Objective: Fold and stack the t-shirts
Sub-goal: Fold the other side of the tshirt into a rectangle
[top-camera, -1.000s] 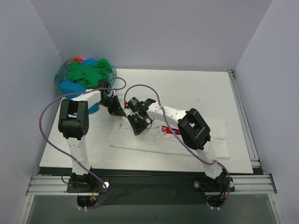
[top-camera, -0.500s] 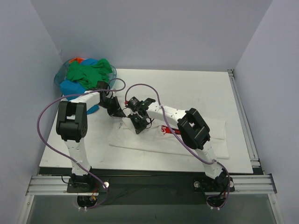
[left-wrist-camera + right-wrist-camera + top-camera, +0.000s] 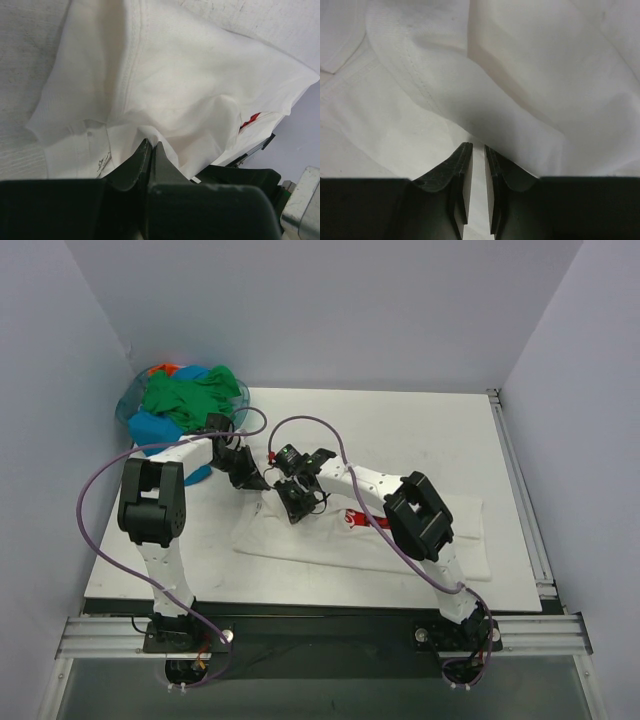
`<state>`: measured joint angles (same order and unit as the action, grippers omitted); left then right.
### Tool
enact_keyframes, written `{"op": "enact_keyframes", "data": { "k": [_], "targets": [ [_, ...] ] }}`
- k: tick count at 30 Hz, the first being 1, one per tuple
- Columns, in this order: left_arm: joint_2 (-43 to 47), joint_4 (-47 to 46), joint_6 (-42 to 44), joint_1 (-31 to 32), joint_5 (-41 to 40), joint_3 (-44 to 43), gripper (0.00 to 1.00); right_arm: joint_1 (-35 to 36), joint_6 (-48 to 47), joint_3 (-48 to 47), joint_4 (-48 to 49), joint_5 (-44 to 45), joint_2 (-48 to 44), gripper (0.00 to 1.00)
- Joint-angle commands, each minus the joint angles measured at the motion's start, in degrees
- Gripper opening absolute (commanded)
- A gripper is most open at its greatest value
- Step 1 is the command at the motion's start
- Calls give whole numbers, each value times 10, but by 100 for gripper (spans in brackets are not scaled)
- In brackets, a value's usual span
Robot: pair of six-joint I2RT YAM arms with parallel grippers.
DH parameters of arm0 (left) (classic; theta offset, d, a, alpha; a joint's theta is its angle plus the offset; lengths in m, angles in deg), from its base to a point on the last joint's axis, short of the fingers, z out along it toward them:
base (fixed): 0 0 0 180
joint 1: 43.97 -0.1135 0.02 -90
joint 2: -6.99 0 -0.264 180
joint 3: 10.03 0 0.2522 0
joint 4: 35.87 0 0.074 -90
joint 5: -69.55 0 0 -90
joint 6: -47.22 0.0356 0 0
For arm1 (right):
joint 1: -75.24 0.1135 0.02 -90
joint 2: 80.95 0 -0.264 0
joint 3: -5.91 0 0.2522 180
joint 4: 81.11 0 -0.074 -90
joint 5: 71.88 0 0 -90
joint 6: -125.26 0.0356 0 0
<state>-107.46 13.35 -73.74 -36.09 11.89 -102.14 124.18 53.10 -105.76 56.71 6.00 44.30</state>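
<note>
A white t-shirt (image 3: 400,535) with a red logo (image 3: 352,521) lies spread across the table's front half. My left gripper (image 3: 250,480) is at the shirt's far left corner. In the left wrist view it (image 3: 151,145) is shut on a pinched fold of the white cloth (image 3: 165,90). My right gripper (image 3: 293,510) hovers just right of it over the same corner. The right wrist view shows its jaws (image 3: 478,146) a narrow gap apart, tips against the white cloth (image 3: 520,80), nothing pinched between them. Green (image 3: 190,395), blue (image 3: 152,426) and orange (image 3: 160,369) t-shirts sit heaped at the far left.
The coloured shirts fill a blue basket (image 3: 124,410) at the table's far left corner. A metal rail (image 3: 520,490) runs along the table's right edge. Grey walls close in on three sides. Purple cables loop over both arms.
Both grippers have risen slightly over the shirt's corner. The left arm's elbow has drifted a little left.
</note>
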Motion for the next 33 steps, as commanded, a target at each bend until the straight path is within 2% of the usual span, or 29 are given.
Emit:
{"op": "enact_keyframes", "data": {
  "k": [1, 6, 12, 19, 24, 33],
  "targets": [
    [1, -22, -2, -3, -3, -20, 0, 12, 0, -25, 4, 4, -14, 19],
    [-29, -14, 5, -3, -2, -56, 0, 23, 2, -26, 8, 15, -3, 29],
    [-38, 1, 20, -4, 0, -72, 0, 24, 8, -11, 8, 53, 5, 33],
    [-41, 2, 26, -5, 11, -66, 0, 21, 8, -5, 6, 95, 4, 36],
    [-42, 3, 27, -6, 14, -64, 0, 20, 7, -19, -5, 86, 19, 37],
    [-44, 4, 28, -7, 16, -67, 0, 22, 10, 11, -5, 76, 0, 36]
  ]
}}
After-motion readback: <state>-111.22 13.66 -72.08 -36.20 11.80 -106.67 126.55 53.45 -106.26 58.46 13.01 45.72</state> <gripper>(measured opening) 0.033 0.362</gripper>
